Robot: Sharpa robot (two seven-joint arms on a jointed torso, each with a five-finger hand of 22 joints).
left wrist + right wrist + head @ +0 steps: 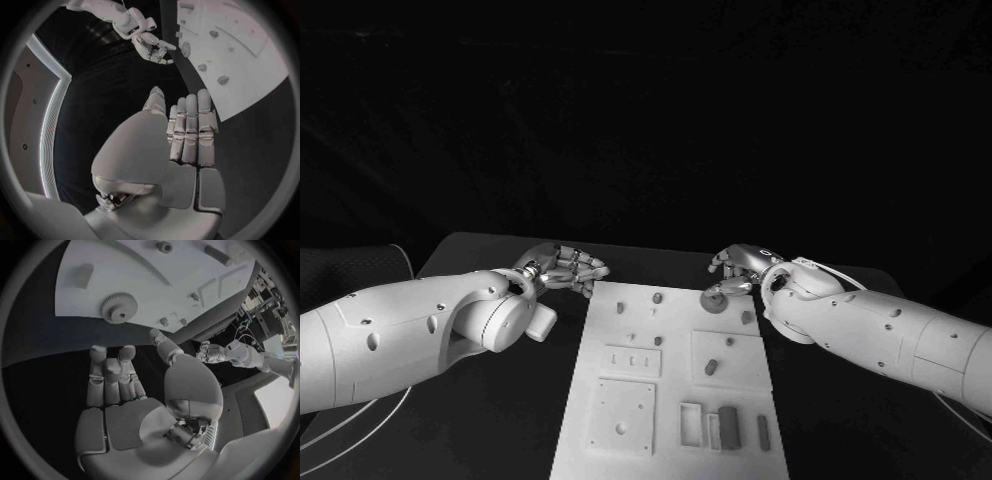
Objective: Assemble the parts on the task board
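On the task board [678, 385], its near end carries seated blocks and slots; farther up, small pegs stand in their holes. Beyond them, at the far right corner, a gear [715, 299] lies loose, so I judge assembly unfinished. My right hand [740, 268] hovers just beside it, fingers apart, empty. My left hand [564, 269], off the far left corner, holds nothing. Only my right wrist view shows the gear's teeth.

The task board [678, 400] lies in the middle of the table [473, 440], running from its far part to its near edge. A gear [714, 300] sits near the board's far right corner, small pegs [655, 297] along its far end, slotted blocks [727, 421] toward its near right corner
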